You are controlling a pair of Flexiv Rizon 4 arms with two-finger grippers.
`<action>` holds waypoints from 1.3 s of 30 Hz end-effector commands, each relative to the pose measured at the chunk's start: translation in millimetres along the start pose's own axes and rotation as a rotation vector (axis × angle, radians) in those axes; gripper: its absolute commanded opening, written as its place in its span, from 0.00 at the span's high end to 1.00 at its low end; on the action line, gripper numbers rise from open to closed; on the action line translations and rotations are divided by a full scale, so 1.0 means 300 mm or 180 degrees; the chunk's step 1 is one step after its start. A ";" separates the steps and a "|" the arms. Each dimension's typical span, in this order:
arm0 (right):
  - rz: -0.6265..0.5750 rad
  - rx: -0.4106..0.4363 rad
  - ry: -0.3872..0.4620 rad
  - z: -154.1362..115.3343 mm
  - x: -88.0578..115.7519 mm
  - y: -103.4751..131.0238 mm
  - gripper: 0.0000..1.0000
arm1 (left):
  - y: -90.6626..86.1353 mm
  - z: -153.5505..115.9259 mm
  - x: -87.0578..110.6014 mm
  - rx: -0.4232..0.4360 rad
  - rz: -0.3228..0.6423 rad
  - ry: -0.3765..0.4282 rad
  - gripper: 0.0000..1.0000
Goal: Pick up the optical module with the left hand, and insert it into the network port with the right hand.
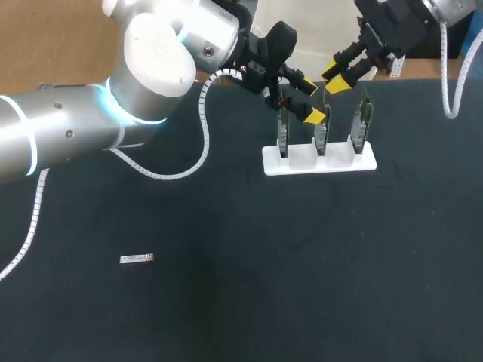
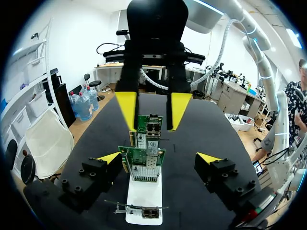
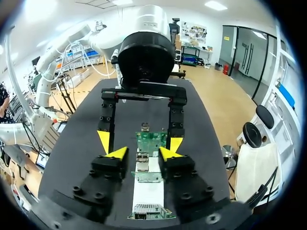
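Note:
The optical module (image 1: 136, 259), a small silver bar, lies flat on the dark table at the front left, far from both grippers. A white rack (image 1: 318, 160) holds three upright green network cards (image 1: 321, 133). My left gripper (image 1: 310, 99) hovers open over the left and middle cards. In the left wrist view its tips (image 2: 158, 158) stand wide on either side of a card (image 2: 142, 163) without touching it. My right gripper (image 1: 336, 78) hangs behind the rack, facing the left one. Its fingers (image 3: 143, 153) stand apart just above a card's port (image 3: 144, 165), holding nothing.
The left arm (image 1: 68, 136) crosses the table's left half, its white cable looping down beside it. The rack (image 2: 144, 196) stands at the back centre-right. Dark tabletop (image 1: 302, 271) stretches in front of the rack and to the module's right.

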State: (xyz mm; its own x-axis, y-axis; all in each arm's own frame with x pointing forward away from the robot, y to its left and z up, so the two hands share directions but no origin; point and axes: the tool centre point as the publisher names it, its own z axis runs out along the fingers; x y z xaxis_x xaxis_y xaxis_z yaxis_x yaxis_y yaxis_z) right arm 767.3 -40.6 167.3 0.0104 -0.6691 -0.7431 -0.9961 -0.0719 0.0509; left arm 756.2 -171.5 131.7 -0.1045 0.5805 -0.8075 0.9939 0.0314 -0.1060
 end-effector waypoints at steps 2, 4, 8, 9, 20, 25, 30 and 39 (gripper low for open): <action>0.0035 0.0019 -0.0086 -0.017 -0.005 0.000 0.00 | 0.005 0.000 -0.004 0.0009 -0.0004 0.0019 0.00; 0.0031 0.0009 -0.0144 -0.026 -0.012 0.001 0.00 | 0.005 0.000 -0.004 0.0009 -0.0004 0.0019 0.00; -0.0006 -0.0020 -0.0288 -0.050 -0.033 0.002 0.00 | 0.005 0.000 -0.004 0.0009 -0.0004 0.0019 0.00; -0.0013 -0.0026 -0.0307 -0.055 -0.038 0.002 0.00 | 0.005 0.000 -0.004 0.0009 -0.0004 0.0019 0.00; -0.0113 -0.0048 -0.0407 -0.073 -0.073 0.005 1.00 | 0.005 0.000 -0.004 0.0009 -0.0004 0.0019 0.00; -0.0127 -0.0032 -0.0372 -0.062 -0.080 0.005 1.00 | 0.005 0.000 -0.004 0.0009 -0.0004 0.0019 0.00; -0.0090 -0.0020 -0.0386 -0.048 -0.077 -0.002 1.00 | 0.005 0.000 -0.004 0.0009 -0.0004 0.0019 0.00; -0.0024 -0.0028 -0.0406 -0.023 -0.065 -0.004 1.00 | 0.005 0.000 -0.004 0.0009 -0.0004 0.0019 0.00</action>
State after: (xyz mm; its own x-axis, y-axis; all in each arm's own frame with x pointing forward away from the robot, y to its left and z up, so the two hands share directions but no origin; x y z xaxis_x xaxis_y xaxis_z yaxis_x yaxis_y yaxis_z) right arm 768.2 -33.5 188.7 0.0067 -0.5708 -0.8210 -0.9953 -0.0828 0.0494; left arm 756.3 -171.5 131.7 -0.1045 0.5804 -0.8076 0.9939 0.0313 -0.1061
